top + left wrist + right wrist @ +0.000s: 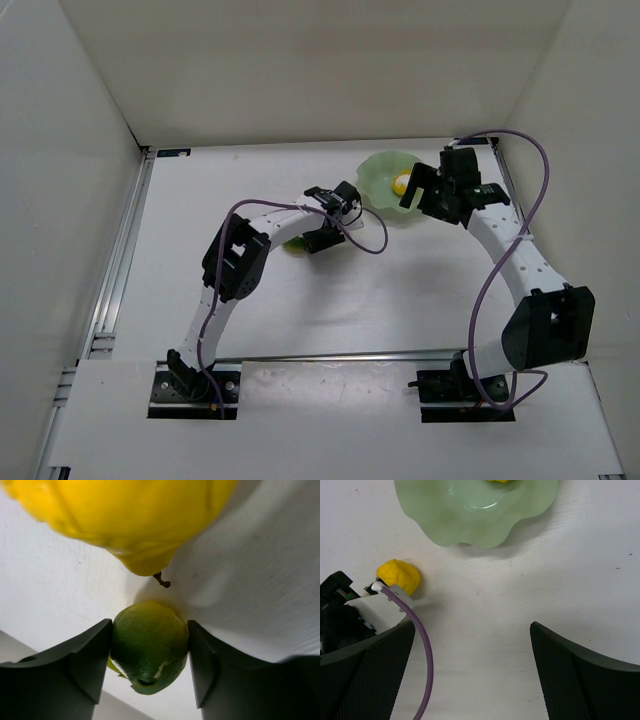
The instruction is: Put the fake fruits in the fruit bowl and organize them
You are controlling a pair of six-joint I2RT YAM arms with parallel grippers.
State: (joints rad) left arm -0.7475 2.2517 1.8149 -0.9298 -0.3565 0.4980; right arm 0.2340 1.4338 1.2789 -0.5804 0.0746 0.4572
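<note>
Green round fruit (149,647) pinched in the left gripper (150,630) down on the white surface (260,580), yellow pear (125,515) crowding just beyond, fruit bowl (465,535) well apart near the wide-open, empty right gripper (472,645): glossy skin liable to slip on lifting, pear to get knocked rolling.

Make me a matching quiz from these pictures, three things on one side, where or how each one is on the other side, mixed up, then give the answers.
Things:
1. green fruit
2. right gripper
3. fruit bowl

States:
A. open, holding nothing
B. has a yellow fruit inside
C. between the fingers of the left gripper

Pairs: 1-C, 2-A, 3-B.
</note>
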